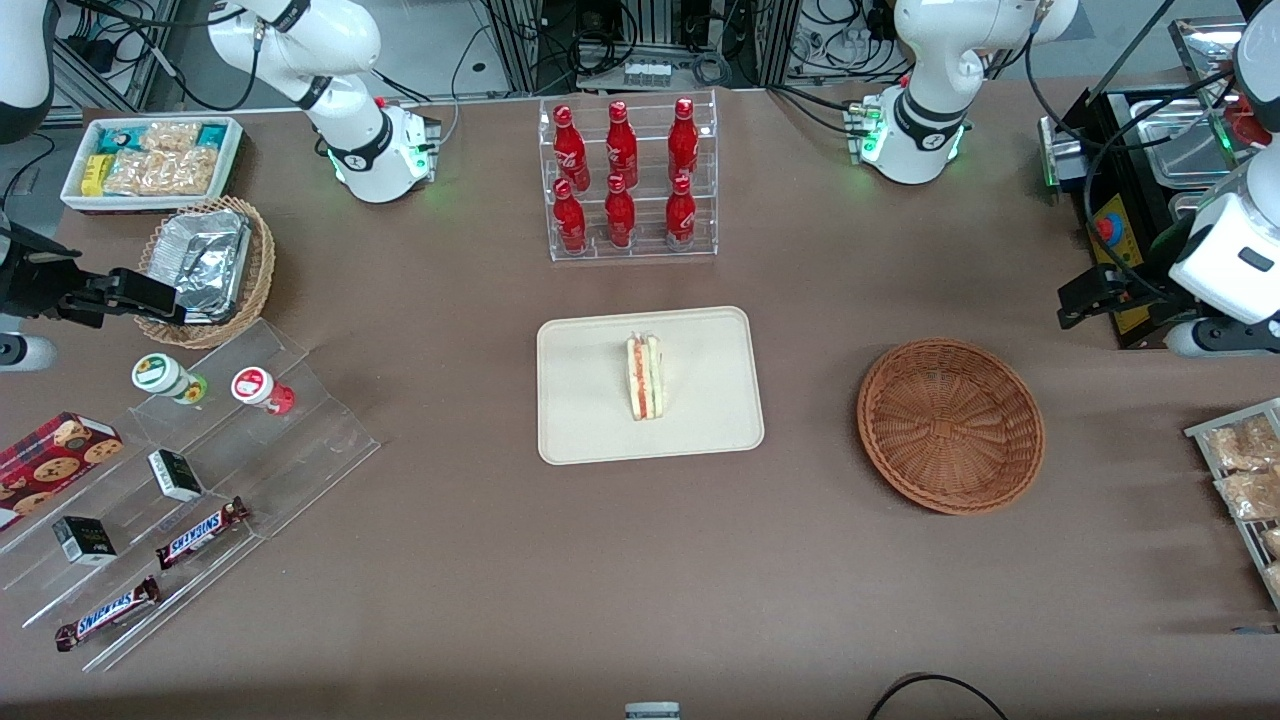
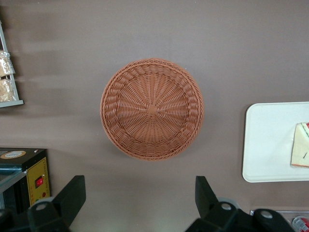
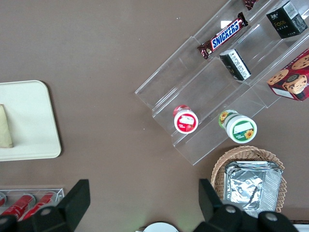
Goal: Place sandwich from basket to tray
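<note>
The sandwich [image 1: 644, 376] stands on its edge in the middle of the cream tray [image 1: 590, 420], its red and green filling showing. The reddish-brown wicker basket [image 1: 950, 425] is beside the tray toward the working arm's end and holds nothing. My gripper [image 1: 1072, 305] hovers high, off the basket's edge farther from the front camera, toward the working arm's end. In the left wrist view the gripper [image 2: 140, 198] is open with only bare table between its fingers; the basket [image 2: 152, 108], the tray [image 2: 270, 145] and a corner of the sandwich [image 2: 301, 151] show below.
A clear rack of red bottles [image 1: 628, 180] stands farther from the front camera than the tray. A black machine [image 1: 1130, 200] and a wire rack of snack packets [image 1: 1245, 480] sit at the working arm's end. Acrylic steps with snacks [image 1: 200, 450] lie toward the parked arm's end.
</note>
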